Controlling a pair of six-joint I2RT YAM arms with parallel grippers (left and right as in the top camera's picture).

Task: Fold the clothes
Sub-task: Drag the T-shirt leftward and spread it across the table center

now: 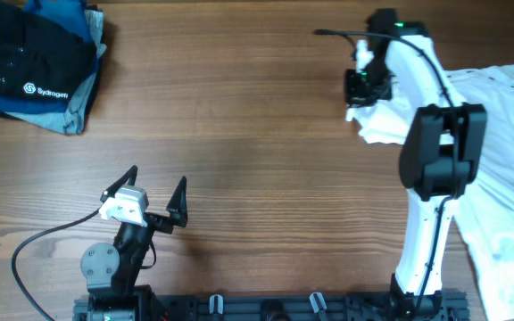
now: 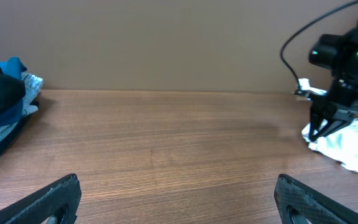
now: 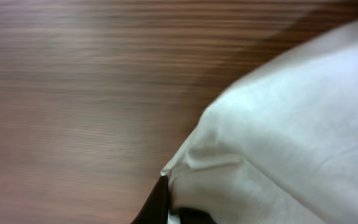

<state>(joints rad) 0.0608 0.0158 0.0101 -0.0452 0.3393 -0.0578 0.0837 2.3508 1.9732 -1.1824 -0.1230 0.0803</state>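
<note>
White garment (image 1: pixel 507 134) looks thin and floppy, best taken by corners. One is clamped in the right end effector (image 1: pixel 362 109), while the left end effector (image 1: pixel 157 185) is spread apart, well away from it.

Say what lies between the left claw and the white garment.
Only bare table separates the left claw from the white garment, as the overhead view shows.

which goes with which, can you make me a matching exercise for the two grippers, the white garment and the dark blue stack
1 left gripper
2 right gripper
3 white garment
4 dark blue stack

A far left corner of the table
B open, holding nothing
C shut on a cloth edge
D spread at the right side

Pairs: 1-B, 2-C, 3-D, 4-A
</note>
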